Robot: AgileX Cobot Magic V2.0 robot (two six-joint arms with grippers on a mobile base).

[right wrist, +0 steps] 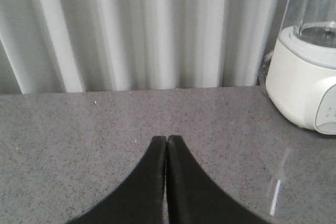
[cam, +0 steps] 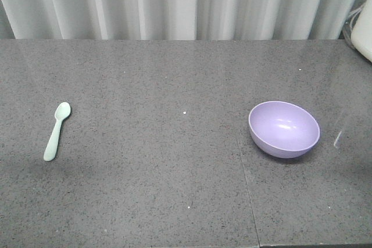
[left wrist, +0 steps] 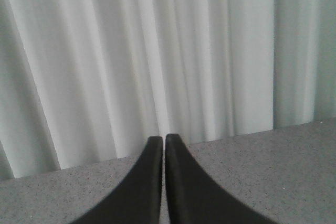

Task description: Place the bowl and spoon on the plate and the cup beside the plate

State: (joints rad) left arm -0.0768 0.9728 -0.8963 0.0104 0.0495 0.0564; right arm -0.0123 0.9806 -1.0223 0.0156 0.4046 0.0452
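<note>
Countertop [cam: 174,172] bears one spoon [cam: 57,131], one bowl [cam: 284,129] — well apart — left pincer [left wrist: 163,140], right pincer [right wrist: 167,140] closed, seemingly empty.

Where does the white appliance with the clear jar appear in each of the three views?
Front view: the white appliance, cut off at the upper right edge.
Left wrist view: not in it.
Right wrist view: the appliance at the right edge, on the countertop.
Shared landmark: the pleated white curtain behind the countertop, in all three views.
</note>
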